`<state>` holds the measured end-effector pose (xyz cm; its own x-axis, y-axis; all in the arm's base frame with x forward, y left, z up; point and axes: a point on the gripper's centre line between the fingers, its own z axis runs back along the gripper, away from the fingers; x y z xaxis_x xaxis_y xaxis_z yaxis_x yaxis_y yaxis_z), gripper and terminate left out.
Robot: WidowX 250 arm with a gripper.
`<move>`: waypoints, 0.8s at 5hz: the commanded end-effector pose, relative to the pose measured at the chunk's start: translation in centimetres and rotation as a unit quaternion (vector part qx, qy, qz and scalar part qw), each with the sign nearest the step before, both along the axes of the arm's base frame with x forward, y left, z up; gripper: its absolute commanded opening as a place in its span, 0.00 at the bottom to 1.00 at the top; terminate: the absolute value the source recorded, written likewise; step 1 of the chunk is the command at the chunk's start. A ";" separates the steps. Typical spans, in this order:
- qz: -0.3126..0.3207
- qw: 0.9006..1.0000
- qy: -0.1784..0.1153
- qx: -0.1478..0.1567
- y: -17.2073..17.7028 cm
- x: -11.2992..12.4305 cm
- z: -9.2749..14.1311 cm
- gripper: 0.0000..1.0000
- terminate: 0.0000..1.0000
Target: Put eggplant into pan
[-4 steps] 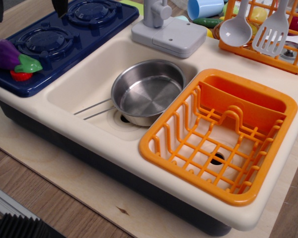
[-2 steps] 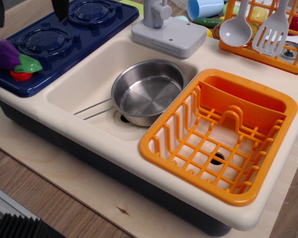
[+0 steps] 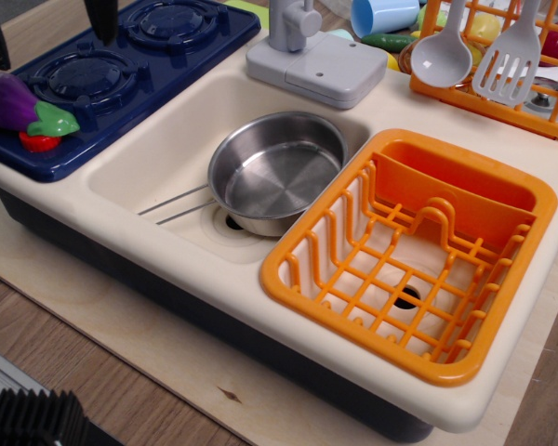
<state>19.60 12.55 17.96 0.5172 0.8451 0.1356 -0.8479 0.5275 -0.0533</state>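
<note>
The purple eggplant (image 3: 7, 99) with its green stem cap lies on the front left corner of the dark blue toy stove (image 3: 167, 46), partly over a red knob (image 3: 37, 142). The round steel pan (image 3: 277, 172) sits empty in the cream sink basin (image 3: 158, 149), its two thin wire handle rods (image 3: 172, 205) pointing left. My gripper (image 3: 49, 53) is open at the top left, above and just behind the eggplant. Only its two black fingertips (image 3: 102, 20) show, spread wide apart and holding nothing.
An orange dish rack (image 3: 418, 251) fills the right basin, touching the pan's right side. A grey faucet block (image 3: 312, 60) stands behind the sink. A second orange rack with a ladle (image 3: 444, 51) and spatula (image 3: 507, 60) is at the back right, near a blue cup (image 3: 383, 14).
Both black fingertips have come down a little further into view above the eggplant. A black ridged part at the bottom left has risen higher into view. Eggplant and pan have not moved.
</note>
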 end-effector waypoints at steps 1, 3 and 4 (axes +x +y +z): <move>0.010 1.000 -0.019 0.006 2.2 0.5 0.0 1.00 0.00; 0.014 1.000 -0.024 0.002 4.1 -1.1 -2.9 1.00 0.00; 0.012 1.000 -0.022 -0.013 5.0 -1.5 -4.6 1.00 0.00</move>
<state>18.38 17.31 12.17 0.5033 0.8577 0.1048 -0.8513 0.5130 -0.1104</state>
